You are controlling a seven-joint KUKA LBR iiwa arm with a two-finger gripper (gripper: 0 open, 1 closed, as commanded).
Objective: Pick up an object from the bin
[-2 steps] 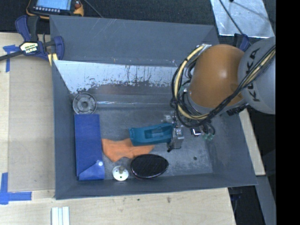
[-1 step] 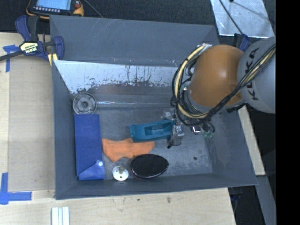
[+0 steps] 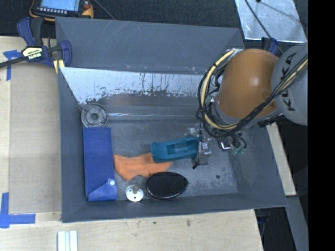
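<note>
The gripper (image 3: 201,149) sits at the right end of the teal plastic piece (image 3: 174,149), and I cannot tell whether it is open or clamped. The teal piece stretches leftward from there, its long axis nearly level across the bin. Its left end touches an orange cloth (image 3: 137,165), and a black oval pad (image 3: 166,185) lies just below it.

Dark carpet-ish floor (image 3: 157,1) up top, little gadget (image 3: 58,2) with a lit screen sitting far left, shiny grey sheet (image 3: 272,14) over at the right. Pale wooden bench (image 3: 31,140) down the left.
</note>
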